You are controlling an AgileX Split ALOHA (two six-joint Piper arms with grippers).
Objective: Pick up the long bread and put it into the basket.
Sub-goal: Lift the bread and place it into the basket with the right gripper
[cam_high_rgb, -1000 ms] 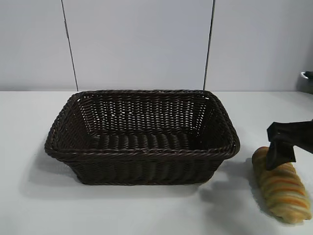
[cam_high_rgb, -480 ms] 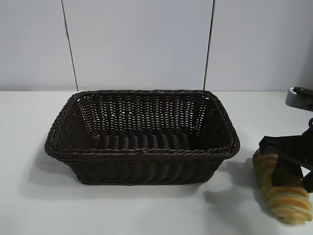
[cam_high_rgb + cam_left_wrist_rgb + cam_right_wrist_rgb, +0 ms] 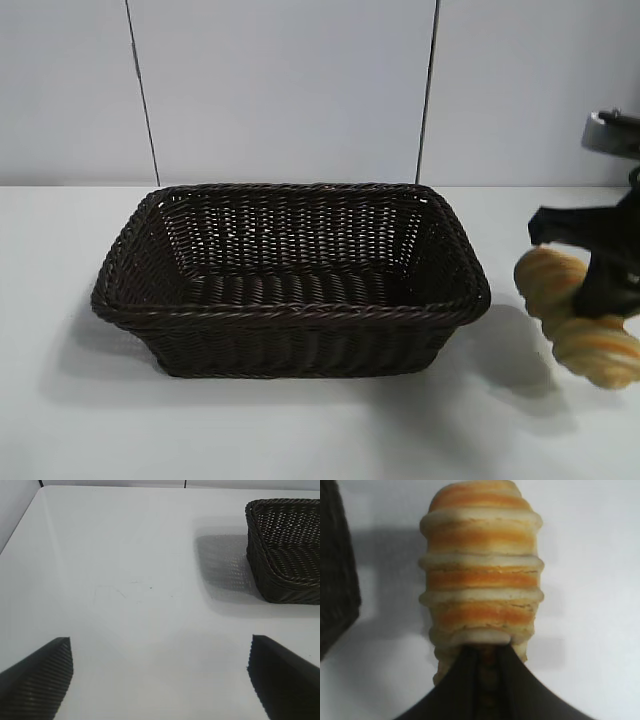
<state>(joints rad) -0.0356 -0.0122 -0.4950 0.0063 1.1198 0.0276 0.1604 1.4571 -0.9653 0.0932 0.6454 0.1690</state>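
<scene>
The long bread (image 3: 570, 312), golden with orange-brown ridges, hangs tilted above the table to the right of the basket (image 3: 290, 310). My right gripper (image 3: 605, 290) is shut on the bread's middle. In the right wrist view the bread (image 3: 482, 565) is squeezed between the two black fingers (image 3: 465, 680), and my right gripper (image 3: 487, 652) pinches it narrow. The dark brown wicker basket holds nothing I can see. My left gripper (image 3: 160, 675) is open over bare table, with a basket corner (image 3: 280, 545) farther off.
White table (image 3: 300, 430) all around the basket. A pale wall with two dark vertical seams stands behind. Part of the right arm's grey housing (image 3: 610, 130) shows at the right edge.
My right gripper has closed on the long bread and lifted it off the table, a little toward the basket. The left arm has not moved.
</scene>
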